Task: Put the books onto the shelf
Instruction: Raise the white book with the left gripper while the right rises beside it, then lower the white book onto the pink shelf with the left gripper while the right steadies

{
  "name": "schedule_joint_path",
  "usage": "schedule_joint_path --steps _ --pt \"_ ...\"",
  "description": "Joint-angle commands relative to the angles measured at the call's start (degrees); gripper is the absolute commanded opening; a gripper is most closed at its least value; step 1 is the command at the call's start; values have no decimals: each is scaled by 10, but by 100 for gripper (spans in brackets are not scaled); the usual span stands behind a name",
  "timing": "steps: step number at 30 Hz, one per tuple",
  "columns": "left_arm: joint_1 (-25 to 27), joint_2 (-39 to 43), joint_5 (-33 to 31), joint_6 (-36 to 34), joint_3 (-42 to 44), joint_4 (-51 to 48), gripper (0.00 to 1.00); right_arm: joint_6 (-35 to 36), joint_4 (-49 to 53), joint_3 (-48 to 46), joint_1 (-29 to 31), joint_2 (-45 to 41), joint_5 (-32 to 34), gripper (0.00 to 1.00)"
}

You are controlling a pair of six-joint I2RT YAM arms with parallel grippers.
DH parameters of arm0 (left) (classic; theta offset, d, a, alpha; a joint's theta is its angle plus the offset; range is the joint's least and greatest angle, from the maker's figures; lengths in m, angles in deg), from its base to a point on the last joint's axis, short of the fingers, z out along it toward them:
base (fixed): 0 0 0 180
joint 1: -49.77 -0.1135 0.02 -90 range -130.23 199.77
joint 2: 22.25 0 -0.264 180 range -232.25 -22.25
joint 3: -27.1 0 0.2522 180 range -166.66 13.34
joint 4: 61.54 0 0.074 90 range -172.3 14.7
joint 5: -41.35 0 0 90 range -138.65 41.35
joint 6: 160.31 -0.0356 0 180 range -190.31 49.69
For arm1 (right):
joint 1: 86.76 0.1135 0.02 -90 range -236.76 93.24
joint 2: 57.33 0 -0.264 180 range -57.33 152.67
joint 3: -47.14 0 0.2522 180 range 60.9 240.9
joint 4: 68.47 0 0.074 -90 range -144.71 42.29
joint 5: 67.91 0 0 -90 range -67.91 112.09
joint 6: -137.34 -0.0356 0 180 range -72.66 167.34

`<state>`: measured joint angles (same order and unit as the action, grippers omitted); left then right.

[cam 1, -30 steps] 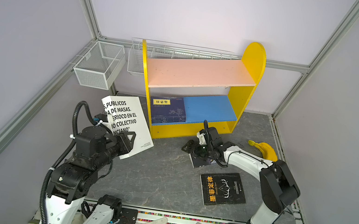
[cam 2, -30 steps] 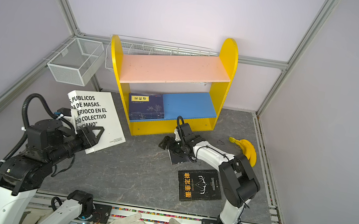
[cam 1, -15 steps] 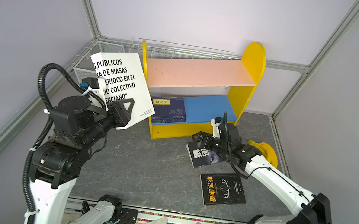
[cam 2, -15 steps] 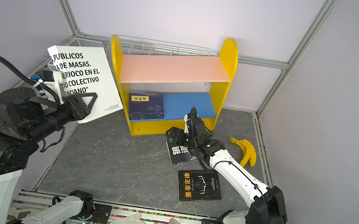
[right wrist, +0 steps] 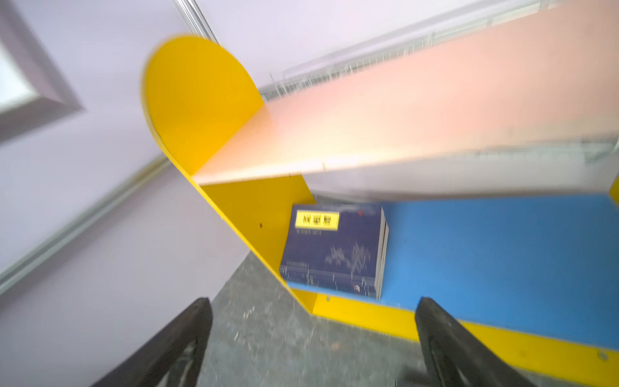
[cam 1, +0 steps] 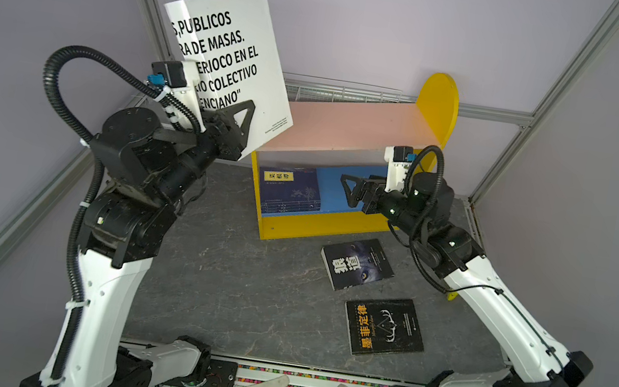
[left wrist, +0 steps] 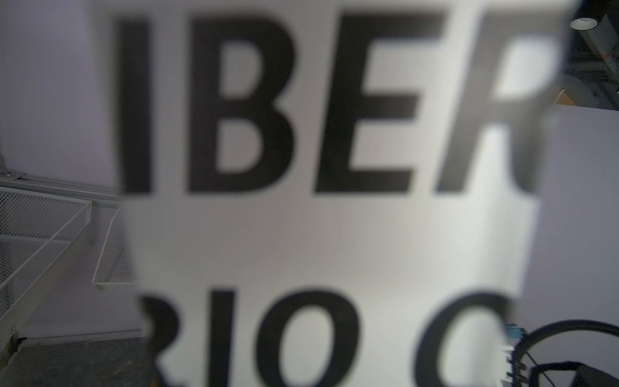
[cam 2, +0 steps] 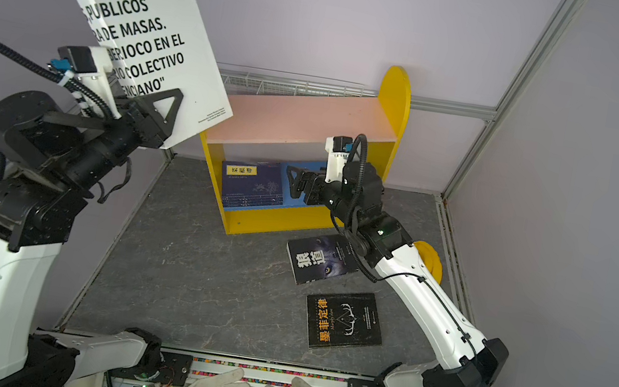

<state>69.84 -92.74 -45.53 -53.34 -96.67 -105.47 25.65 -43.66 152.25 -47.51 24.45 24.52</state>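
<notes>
White book (cam 1: 232, 60) aloft and tilted, up beside the left end of the shelf (cam 1: 438, 101) — pinched at its lower edge by the left gripper (cam 1: 244, 131); right gripper (cam 1: 348, 192) spread wide and empty, just before the blue board (right wrist: 485, 254); navy books (cam 1: 291, 191) stacked flat at that board's left end; one black book (cam 1: 357, 263) and a second black book (cam 1: 383, 326) lie on the mat (cam 1: 241, 297) — near the shelf front, apart from each other.

Rear book (cam 1: 357, 263) and front book (cam 1: 383, 326) lie before the shelf (cam 1: 438, 97) (book stack (cam 1: 291, 191) inside, lower left).
</notes>
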Motion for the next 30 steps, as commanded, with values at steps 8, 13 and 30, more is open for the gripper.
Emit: schedule_joint_path --steps 8,13,30 --pt "91 -104 -208 -149 31 220 32 19 -69 234 -19 164 -58 97" --pt "110 -120 -284 -179 101 307 33 -5 -48 364 -25 270 -99 100" --pt "137 -169 -374 -219 160 356 55 -66 4 527 -32 435 -130 92"
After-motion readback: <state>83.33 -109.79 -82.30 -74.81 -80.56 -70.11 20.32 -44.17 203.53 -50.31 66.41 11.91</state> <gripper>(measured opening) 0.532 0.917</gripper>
